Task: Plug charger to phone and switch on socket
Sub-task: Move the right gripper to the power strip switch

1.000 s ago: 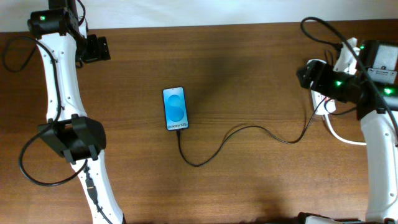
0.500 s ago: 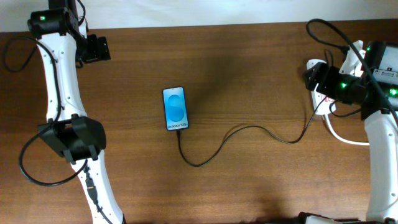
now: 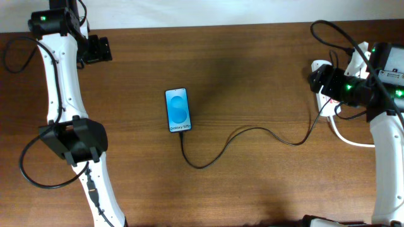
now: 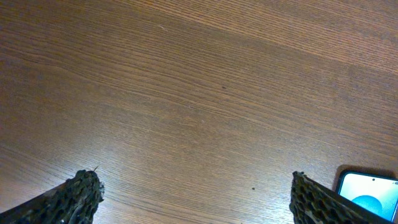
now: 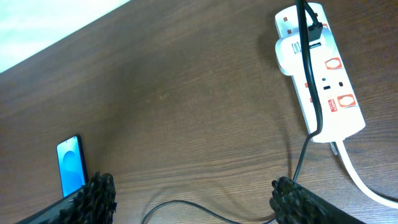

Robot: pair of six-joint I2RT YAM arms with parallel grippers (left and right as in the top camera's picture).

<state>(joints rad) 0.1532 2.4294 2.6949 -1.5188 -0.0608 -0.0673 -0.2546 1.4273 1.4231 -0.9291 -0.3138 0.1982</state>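
The phone [image 3: 178,110] lies screen-up in the middle of the table; it also shows in the right wrist view [image 5: 71,165] and at the edge of the left wrist view [image 4: 367,193]. The thin black charger cable [image 3: 252,130] runs from the phone's lower edge in loops to the white socket [image 5: 320,74], where a white adapter is plugged in. The socket has red switches. In the overhead view the socket [image 3: 331,106] is mostly hidden under my right gripper [image 3: 314,77], which is open [image 5: 196,199] and empty above the table. My left gripper [image 3: 95,49] is open [image 4: 196,199] and empty at the far left.
The socket's thick white cord [image 3: 346,137] trails off toward the right edge. The robots' thicker black cables [image 3: 38,180] loop near the left arm and above the right arm [image 3: 325,28]. The table's far edge lies just behind both grippers.
My right gripper moved a little to the right and toward the front over the socket, then held still. The left arm, phone and cable have not moved.
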